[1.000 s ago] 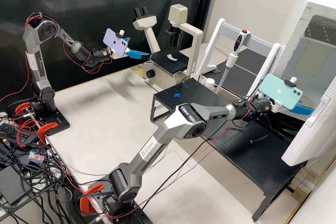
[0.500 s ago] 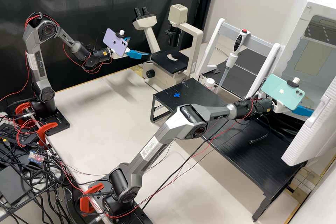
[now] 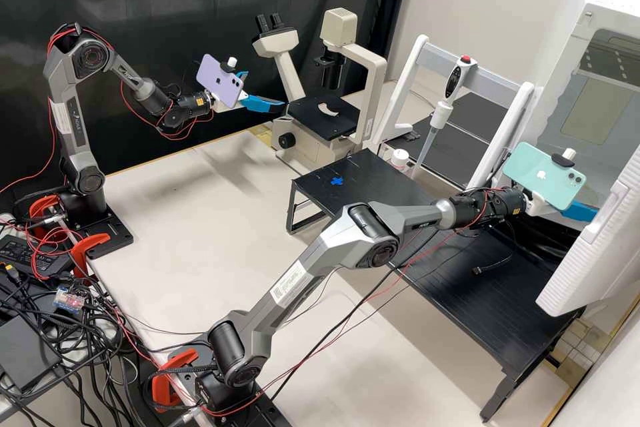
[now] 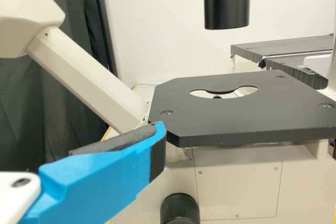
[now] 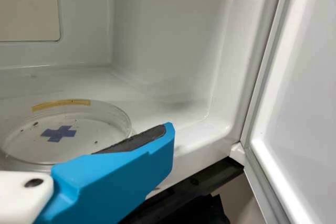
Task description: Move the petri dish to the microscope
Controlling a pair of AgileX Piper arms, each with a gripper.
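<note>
Blue fingers part on the left gripper point(image 3: 265, 97), which hangs near a corner of the black stage point(image 4: 220, 121) of the microscope point(image 3: 310, 148). Rightward, the right gripper point(image 3: 581, 209) is much nearer the petri dish point(image 5: 86, 124), its fingers judged apart from one bare dark pad point(image 5: 137, 139). The dish sits on the floor of the white cabinet point(image 5: 168, 40), short of the inner corner, on the side that pad faces; being round, it has no long axis to match. The view's edge crops its rim, the finger hides part, and contact cannot be told.
</note>
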